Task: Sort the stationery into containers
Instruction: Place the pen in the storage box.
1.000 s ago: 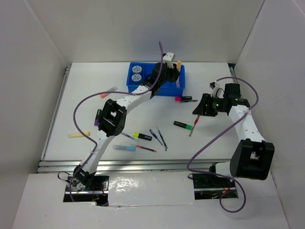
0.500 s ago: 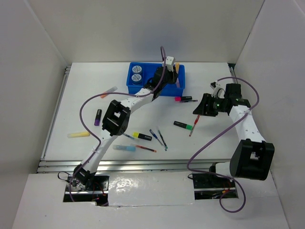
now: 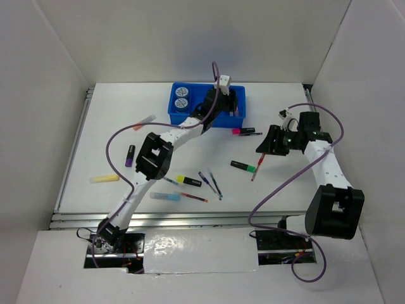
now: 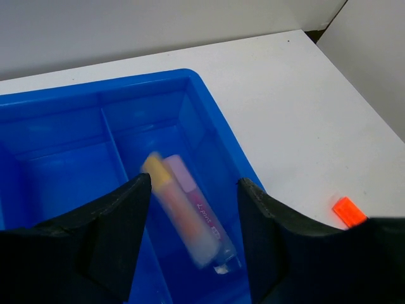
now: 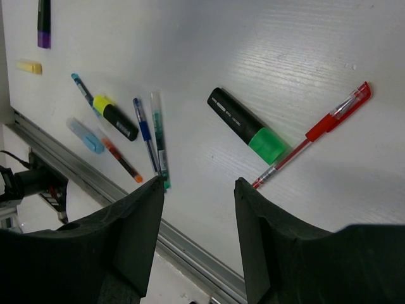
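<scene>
One blue tray, two discs, nine markers and six pens.

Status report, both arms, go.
Left tool open over blue tray; orange marker and purple marker in its right end compartment. Right tool open, empty, above green marker and red pen. Nothing blocking.

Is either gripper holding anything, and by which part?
Nothing is held. The left gripper stands open over the blue tray, an orange highlighter loose inside below it; the right gripper hangs open and empty.
</scene>
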Tool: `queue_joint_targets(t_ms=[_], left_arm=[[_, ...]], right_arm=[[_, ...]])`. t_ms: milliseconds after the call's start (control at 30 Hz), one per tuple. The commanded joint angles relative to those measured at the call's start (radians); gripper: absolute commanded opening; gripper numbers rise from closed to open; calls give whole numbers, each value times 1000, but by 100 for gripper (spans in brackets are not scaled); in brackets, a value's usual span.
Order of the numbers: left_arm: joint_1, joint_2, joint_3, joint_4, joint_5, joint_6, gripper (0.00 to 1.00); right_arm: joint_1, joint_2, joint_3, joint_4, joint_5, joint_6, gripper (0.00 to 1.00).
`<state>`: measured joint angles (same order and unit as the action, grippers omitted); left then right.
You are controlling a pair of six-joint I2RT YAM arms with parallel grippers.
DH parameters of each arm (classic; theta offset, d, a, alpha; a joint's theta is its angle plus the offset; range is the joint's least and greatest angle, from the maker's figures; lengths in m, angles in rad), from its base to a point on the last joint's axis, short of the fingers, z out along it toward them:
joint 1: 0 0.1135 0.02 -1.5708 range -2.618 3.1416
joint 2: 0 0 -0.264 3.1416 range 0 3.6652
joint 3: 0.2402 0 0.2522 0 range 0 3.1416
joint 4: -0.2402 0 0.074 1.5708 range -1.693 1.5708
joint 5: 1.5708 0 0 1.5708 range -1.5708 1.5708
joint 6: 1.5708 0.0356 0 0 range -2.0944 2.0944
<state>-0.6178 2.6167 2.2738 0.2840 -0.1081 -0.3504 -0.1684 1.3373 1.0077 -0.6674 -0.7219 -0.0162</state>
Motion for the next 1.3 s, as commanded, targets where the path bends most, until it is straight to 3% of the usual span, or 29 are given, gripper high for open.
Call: queue_joint_targets(t_ms=[0, 167, 267, 367, 400, 467, 500, 567, 600, 700, 733, 867, 933, 1033, 1267], left_arm=[[4, 2, 33, 52, -13, -18, 70], [19, -66, 21, 58, -48, -2, 71], [59, -224, -19, 47, -30, 25, 61], [159, -348, -46, -108, 124, 31, 59], [243, -418, -42, -229, 281, 53, 59], [341, -492, -83, -317, 434, 62, 59], [457, -565, -165, -336, 518, 67, 62], [571, -645, -276, -382, 701, 88, 67], [674, -658, -293, -428, 722, 112, 66], [792, -684, -376, -610, 731, 285, 63], [811, -690, -408, -644, 722, 385, 63], [843, -670, -528, -680, 682, 517, 63], [830, -638, -527, -701, 656, 568, 66], [811, -548, -472, -773, 671, 619, 79], [759, -403, -384, -819, 575, 697, 79]], right_arm=[[-6, -7, 12, 6, -19, 1, 56], [-8, -13, 14, 6, -21, 4, 56], [-6, -20, 20, 5, -22, -1, 56], [-6, -21, 29, 0, -22, -14, 56], [-5, -21, 38, -6, -25, -31, 56], [0, -18, 43, -9, -27, -44, 56], [3, -17, 48, -11, -27, -50, 56], [16, -17, 51, -11, -19, -59, 57], [24, -13, 55, -12, -5, -64, 58], [58, -1, 74, -15, 18, -67, 60], [67, 3, 83, -17, 30, -70, 61], [122, 33, 149, -50, 67, -87, 67], [144, 45, 169, -61, 78, -93, 69], [164, 46, 195, -75, 94, -96, 71], [201, 51, 201, -87, 119, -94, 72]])
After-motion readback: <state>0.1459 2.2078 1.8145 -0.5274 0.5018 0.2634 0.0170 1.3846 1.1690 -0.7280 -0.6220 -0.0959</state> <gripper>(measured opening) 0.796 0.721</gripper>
